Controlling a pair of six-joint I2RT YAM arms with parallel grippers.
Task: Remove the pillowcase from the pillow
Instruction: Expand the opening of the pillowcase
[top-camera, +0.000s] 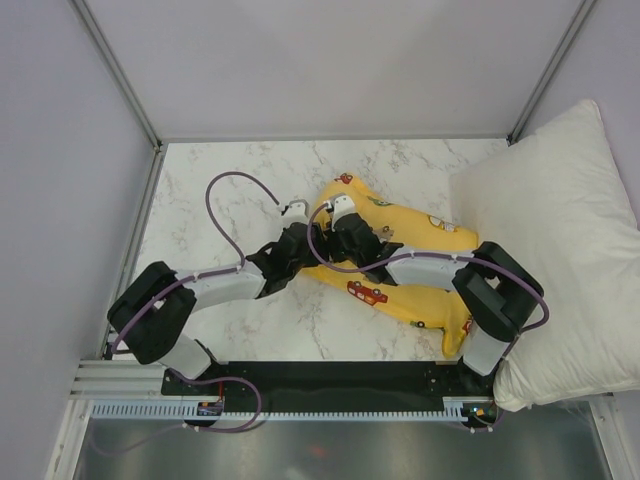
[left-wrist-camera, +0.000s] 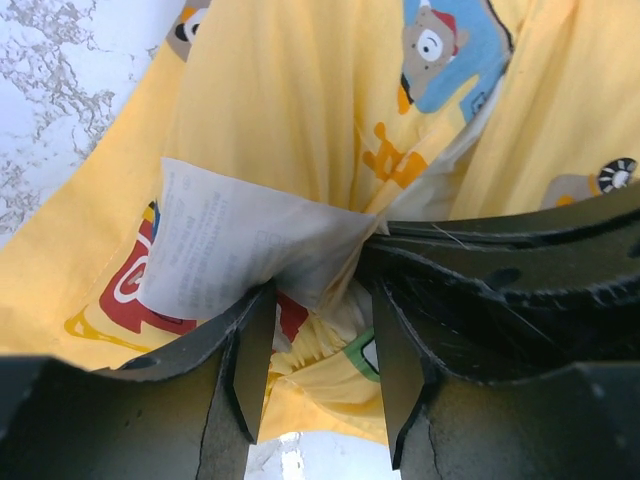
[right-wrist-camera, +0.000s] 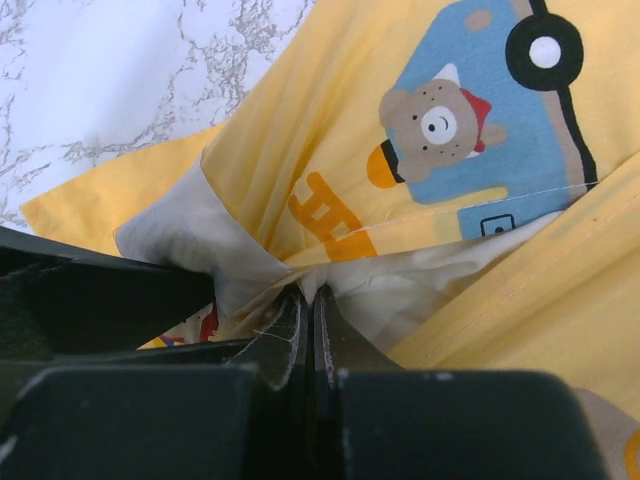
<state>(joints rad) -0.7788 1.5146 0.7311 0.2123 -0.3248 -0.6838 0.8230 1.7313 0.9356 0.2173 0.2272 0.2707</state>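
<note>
1. The pillowcase (top-camera: 410, 300) lies mid-table (top-camera: 230, 170), bent into a V. Its near leg runs rightward toward the arms.
2. It's thin, light, floppy cloth, so I'd pinch a bunched hem, not a flat patch.
3. The right claw (right-wrist-camera: 310, 300) is clenched on pale cloth at the mouth, probably the pillowcase's lining (right-wrist-camera: 385, 285). The left claw (left-wrist-camera: 320, 300) is released.
4. The far leg runs right too.
</note>
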